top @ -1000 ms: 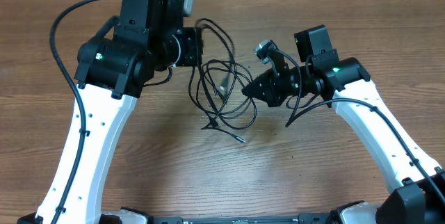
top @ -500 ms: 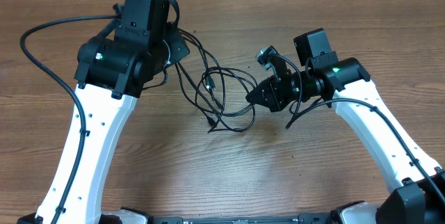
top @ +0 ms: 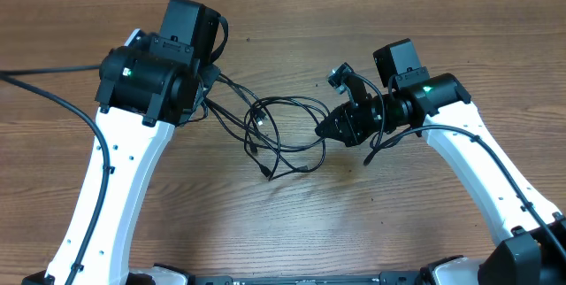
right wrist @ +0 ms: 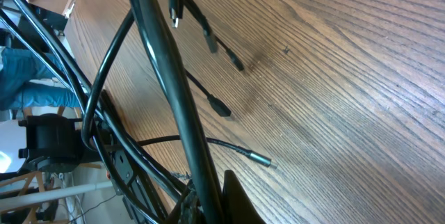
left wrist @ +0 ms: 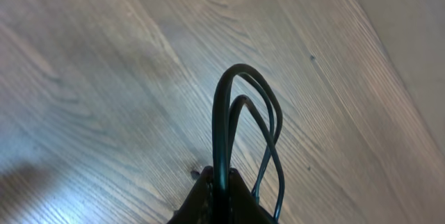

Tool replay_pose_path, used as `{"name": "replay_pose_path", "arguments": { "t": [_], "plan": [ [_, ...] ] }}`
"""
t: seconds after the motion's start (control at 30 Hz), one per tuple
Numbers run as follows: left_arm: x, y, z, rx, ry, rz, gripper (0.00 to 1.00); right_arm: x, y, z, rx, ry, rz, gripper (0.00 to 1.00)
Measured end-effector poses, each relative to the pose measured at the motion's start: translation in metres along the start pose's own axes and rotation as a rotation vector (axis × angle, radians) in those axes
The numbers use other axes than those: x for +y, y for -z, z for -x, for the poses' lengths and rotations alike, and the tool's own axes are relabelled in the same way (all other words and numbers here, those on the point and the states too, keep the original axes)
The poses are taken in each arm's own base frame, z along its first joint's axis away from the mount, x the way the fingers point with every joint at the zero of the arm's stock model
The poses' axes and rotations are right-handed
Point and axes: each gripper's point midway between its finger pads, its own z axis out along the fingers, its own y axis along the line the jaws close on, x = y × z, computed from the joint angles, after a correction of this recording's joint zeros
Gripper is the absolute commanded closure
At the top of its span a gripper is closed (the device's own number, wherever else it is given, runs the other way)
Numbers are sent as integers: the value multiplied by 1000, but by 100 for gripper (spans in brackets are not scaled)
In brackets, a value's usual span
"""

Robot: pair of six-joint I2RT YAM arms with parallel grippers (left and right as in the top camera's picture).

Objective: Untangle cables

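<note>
Cables [top: 279, 133] strung across mid-frame: the pulling-apart step, it seems.
The left gripper [left wrist: 221, 197] and right gripper [top: 325, 129] each pinch a strand, the tangle between them; next, probably spread the arms wider so the loops slip free.

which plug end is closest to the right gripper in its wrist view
The silver-tipped plug, just above the finger; the black plugs lie farther off and show no bright metal barrel.

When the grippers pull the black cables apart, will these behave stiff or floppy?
Probably floppy: the cables lie in loose loops between left gripper and right gripper. Likely light, being so thin. The silver-tipped plug may drag and snag on other loops.
</note>
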Motion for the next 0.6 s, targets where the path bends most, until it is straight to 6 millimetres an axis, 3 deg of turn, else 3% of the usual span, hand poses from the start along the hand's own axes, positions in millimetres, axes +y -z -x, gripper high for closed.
{"name": "replay_pose_path", "arguments": {
  "t": [0.37,0.6],
  "plan": [
    [32,2,0,-32,249,127,96,-2,0,-1,2,-100,-14,96],
    [36,3,1,-46,334,143,95,-27,2,-5,4,-326,-165,96]
  ]
}}
